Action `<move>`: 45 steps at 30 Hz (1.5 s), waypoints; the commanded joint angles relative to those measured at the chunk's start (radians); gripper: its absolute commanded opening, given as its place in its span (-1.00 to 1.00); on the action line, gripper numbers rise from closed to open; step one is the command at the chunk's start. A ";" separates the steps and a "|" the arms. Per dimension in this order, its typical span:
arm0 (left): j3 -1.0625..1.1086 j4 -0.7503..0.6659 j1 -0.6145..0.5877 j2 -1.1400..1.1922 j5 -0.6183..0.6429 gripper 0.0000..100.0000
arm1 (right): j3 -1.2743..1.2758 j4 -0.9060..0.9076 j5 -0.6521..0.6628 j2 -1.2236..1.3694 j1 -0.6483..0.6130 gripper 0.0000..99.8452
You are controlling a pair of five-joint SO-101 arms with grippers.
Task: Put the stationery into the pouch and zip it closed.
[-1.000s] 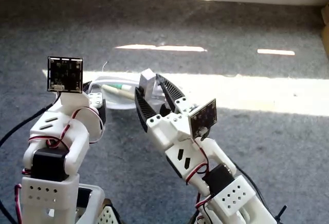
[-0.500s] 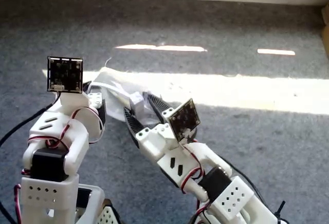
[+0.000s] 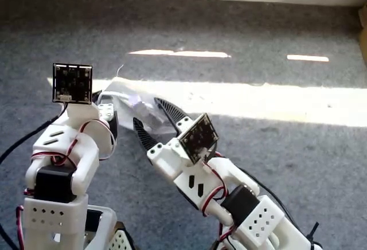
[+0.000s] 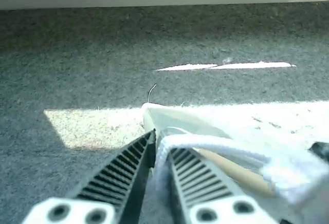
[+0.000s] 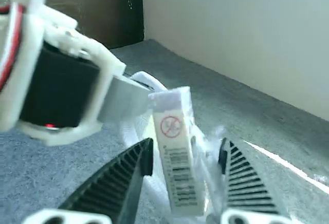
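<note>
Left wrist view: my left gripper (image 4: pixel 154 152) clamps the clear pouch (image 4: pixel 180 124) by its rim. My right gripper (image 5: pixel 185 149) stands open, a white barcoded box (image 5: pixel 172 126) between its jaws. High view: pouch at 10 o'clock from centre.

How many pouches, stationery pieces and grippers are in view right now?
Pouches: 1, the clear plastic pouch
Stationery pieces: 2, the white block eraser and the tan pen-like stick inside the pouch
Grippers: 2, the left gripper and the right gripper
Total: 5
</note>
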 commanded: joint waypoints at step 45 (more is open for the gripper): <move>-0.016 -0.029 -0.068 -0.005 0.063 -0.94 | -0.076 0.389 -0.138 -0.320 0.157 -0.62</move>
